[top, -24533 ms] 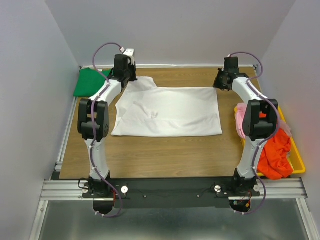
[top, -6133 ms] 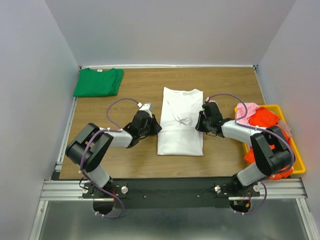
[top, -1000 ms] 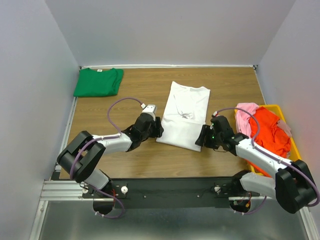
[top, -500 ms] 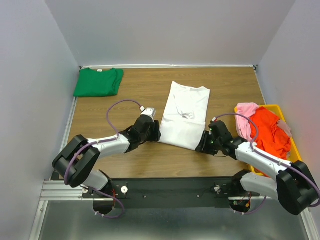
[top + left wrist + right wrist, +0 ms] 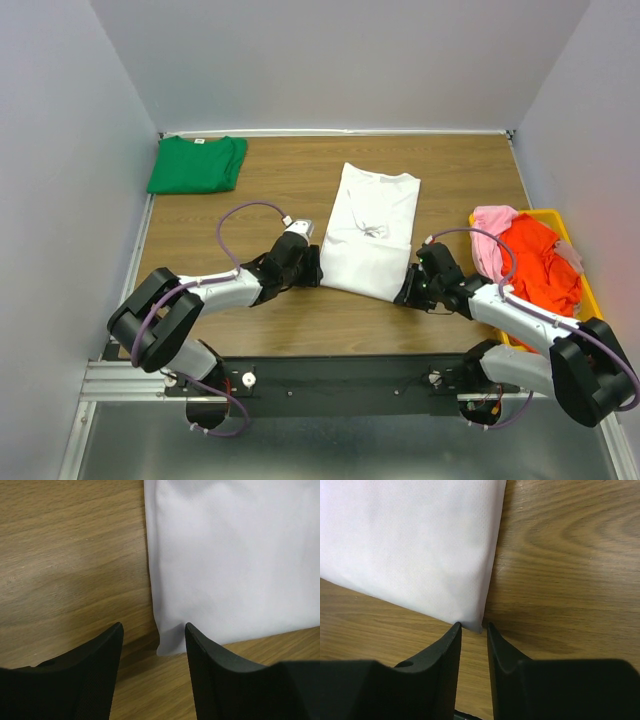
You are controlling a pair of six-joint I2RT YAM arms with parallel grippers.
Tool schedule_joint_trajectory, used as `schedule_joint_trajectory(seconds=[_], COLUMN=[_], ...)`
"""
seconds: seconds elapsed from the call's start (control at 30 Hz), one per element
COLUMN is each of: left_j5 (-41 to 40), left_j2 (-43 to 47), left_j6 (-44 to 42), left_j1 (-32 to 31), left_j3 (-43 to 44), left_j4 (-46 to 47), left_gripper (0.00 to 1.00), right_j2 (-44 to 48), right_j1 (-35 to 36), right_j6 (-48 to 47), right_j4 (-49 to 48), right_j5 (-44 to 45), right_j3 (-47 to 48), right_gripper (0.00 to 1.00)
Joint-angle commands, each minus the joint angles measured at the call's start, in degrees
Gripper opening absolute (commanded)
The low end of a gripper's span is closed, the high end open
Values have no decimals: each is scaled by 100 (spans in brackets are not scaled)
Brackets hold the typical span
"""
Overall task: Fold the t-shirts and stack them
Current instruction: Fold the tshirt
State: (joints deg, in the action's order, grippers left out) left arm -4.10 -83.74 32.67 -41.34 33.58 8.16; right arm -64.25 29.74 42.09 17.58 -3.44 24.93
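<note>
Top external view: one green t-shirt [image 5: 197, 164] lies folded flat at the far left corner of the worktop [image 5: 300, 190], the start of a stack.
In hand: the white t-shirt [image 5: 368, 230], at mid-worktop, already folded into a long narrow panel, neck end away from the arms and the panel slightly askew.
Left to do, by my reading: a crosswise fold of the white one, carrying it onto the green one, and then the same for the rest.
Waiting: a pink tee [image 5: 490, 235] and an orange-red tee [image 5: 540, 265], crumpled together in and over the yellow bin [image 5: 597, 325] at the right edge.
White tee's look: smooth and thin, with crisp side edges, faint wrinkles near the collar, and its near hem flat on the wood.
Left claw [image 5: 153, 626]: wide, holding nothing, low on the wood with the near left corner of the hem just ahead of its jaws.
Right claw [image 5: 473, 624]: narrow, jaws only a slit apart, with the near right corner at their mouth; no pinch on the cloth shows.
</note>
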Motion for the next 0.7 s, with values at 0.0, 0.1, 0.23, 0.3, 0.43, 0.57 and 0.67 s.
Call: schedule_joint_trajectory(seconds=[0.0,0.1,0.23,0.3,0.43,0.57,0.67], left_j5=[155,251,365,383,664,752,814], left_j2=[25,16,25,-19,-150,-186,-169], left_j6=[38,64,161,223,310,390,407], left_j1=[-14,-14,-14,-23,-14,-23,-23], left_j3=[-106,-141,-281,-308,-326,-379,-414], left_j4=[212,238,317,396,440,449,458], left_gripper=[60,59,55,52,44,41,39], right_j2=[-105,-219,-307,-325,-343,-334,-378], right_j1=[41,41,50,41,41,50,50], right_j6=[10,-16,-42,-51,-51,-51,-60], right_j4=[-53,-88,-141,-150,-159,-168,-168], right_j5=[318,318,318,318,318,318,318], right_j3=[-67,-41,-32,-23,-32,-6,3], right_gripper=[33,32,30,29,28,27,27])
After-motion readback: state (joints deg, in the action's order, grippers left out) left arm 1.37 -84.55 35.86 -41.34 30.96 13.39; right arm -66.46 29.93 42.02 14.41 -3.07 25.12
